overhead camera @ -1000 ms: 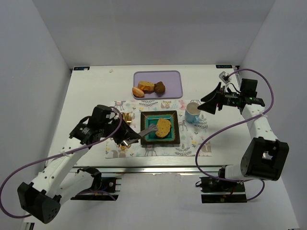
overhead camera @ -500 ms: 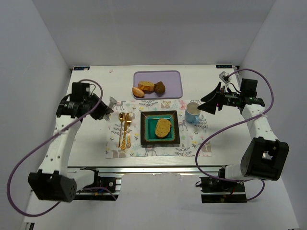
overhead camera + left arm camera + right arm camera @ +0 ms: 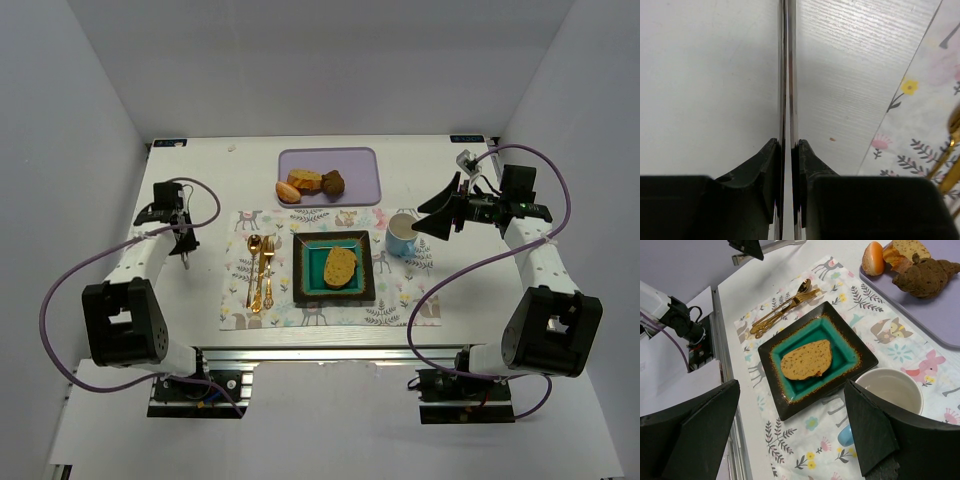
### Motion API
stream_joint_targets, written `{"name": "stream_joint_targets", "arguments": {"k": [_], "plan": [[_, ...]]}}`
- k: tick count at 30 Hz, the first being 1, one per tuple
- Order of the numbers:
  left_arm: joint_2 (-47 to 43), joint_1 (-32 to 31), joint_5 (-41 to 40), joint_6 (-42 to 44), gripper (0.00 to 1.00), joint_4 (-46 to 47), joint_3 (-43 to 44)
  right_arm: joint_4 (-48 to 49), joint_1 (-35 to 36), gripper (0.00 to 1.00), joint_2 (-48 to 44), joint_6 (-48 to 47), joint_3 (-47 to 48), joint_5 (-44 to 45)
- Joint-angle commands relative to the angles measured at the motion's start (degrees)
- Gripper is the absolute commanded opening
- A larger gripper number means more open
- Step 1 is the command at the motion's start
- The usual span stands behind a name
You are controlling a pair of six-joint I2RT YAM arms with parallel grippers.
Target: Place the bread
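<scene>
One slice of bread (image 3: 340, 266), flat in the blue-green middle of the square plate (image 3: 298, 272), not touching the dark rim. Plate on a placemat (image 3: 400, 300) with little animals and flowers. Gold cutlery (image 3: 260, 272) just beside the plate on its left, on the same mat. Light blue cup (image 3: 402, 233) just beside the plate's far right corner. Purple tray (image 3: 360, 165) farther back on the tabletop (image 3: 200, 300), with a dark brown bun (image 3: 333, 183), an orange-and-white roll (image 3: 288, 192) and one more yellow piece (image 3: 308, 181) between them. Left gripper (image 3: 183, 240) off the mat's left side, well apart from the plate, clamped tight on a thin metal tool (image 3: 788, 60) seen edge-on, pointing down at the bare tabletop. Right gripper (image 3: 433, 217) near the cup, over the right side of the mat, fingers wide apart, aimed toward the plate.
</scene>
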Motion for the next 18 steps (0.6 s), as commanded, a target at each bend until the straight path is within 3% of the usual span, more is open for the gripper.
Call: {"name": "stream_joint_targets", "arguments": {"k": [1,3,5,9,13,14,15,18], "plan": [[2.0,0.1,2.6,8.9,0.07,5.8,-3.0,-1.5,-0.2,0.89,-0.4,-1.0,1.7,-2.3],[4.5,0.2,3.3,10.7,0.26,6.7,-4.0,-2.3,-0.2,0.89,-0.4,-1.2,2.1,-2.1],[5.9,0.8,3.1,11.0,0.36,7.7,-5.3,-3.1,-0.1,0.89,-0.4,-1.6,2.7,-1.9],[9.1,1.7,4.7,11.6,0.53,7.8,-5.3,-4.0,-0.2,0.89,-0.5,-1.9,3.4,-1.3],[10.2,2.9,5.0,11.0,0.58,7.5,-5.0,-4.7,-0.2,0.89,-0.5,-2.0,3.8,-0.6],[10.2,3.6,4.7,10.7,0.63,7.2,-4.8,-4.9,-0.2,0.89,-0.6,-2.0,4.0,-0.3],[10.0,4.1,4.7,10.4,0.86,6.8,-4.5,-5.5,-0.2,0.89,-0.5,-2.2,4.2,0.0],[5.2,5.5,5.2,9.2,0.98,6.2,-3.5,-6.8,-0.1,0.89,-0.5,-2.5,5.2,3.0]]}}
